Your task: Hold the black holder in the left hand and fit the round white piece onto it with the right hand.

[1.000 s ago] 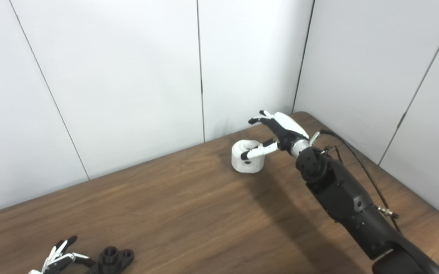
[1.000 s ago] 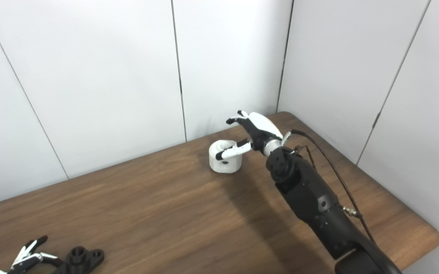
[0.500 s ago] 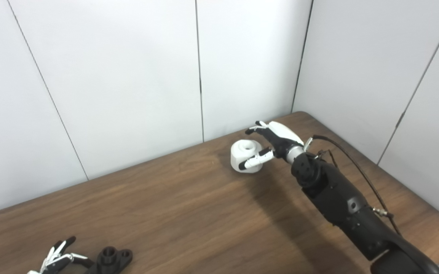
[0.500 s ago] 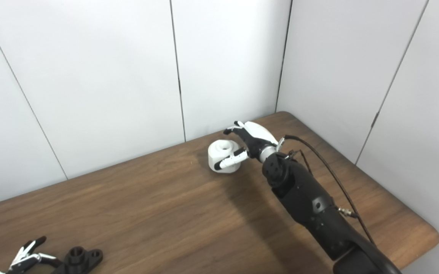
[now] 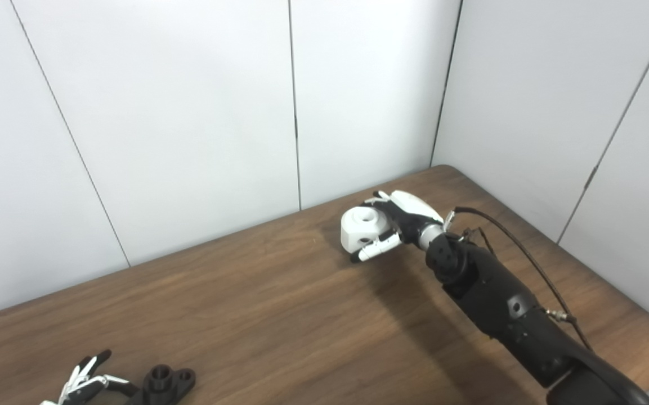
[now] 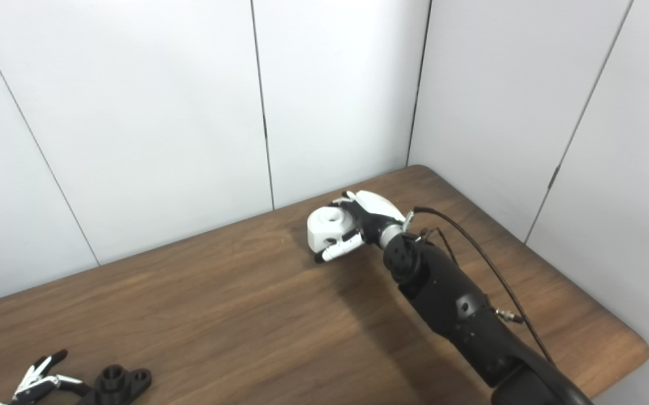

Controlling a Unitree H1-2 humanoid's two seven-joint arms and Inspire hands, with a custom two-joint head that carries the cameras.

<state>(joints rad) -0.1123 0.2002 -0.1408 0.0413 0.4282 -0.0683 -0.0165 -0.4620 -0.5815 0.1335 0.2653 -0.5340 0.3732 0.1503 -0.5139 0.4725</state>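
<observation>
Clearly the step in hand was the right hand [image 5: 400,222] taking hold of the round white piece [image 5: 362,229] at the far side of the table [image 5: 279,315]. To do it well, the fingers would need to wrap the piece's far side while the thumb [image 5: 375,250] pressed its near side, squarely enough that it lifted without rolling out. It should then come up level, bore uppermost, ready for the holder. The right arm reached far forward, wrist bent down, the hand curled around the white piece with its thumb lying just below and in front of it; whether the grip was fully firm I could not tell. Well apart from that hand, near the table's front edge, the black holder [image 5: 165,384] lay flat. The left hand [image 5: 85,384] was holding it, fingertips at the holder's left end.
</observation>
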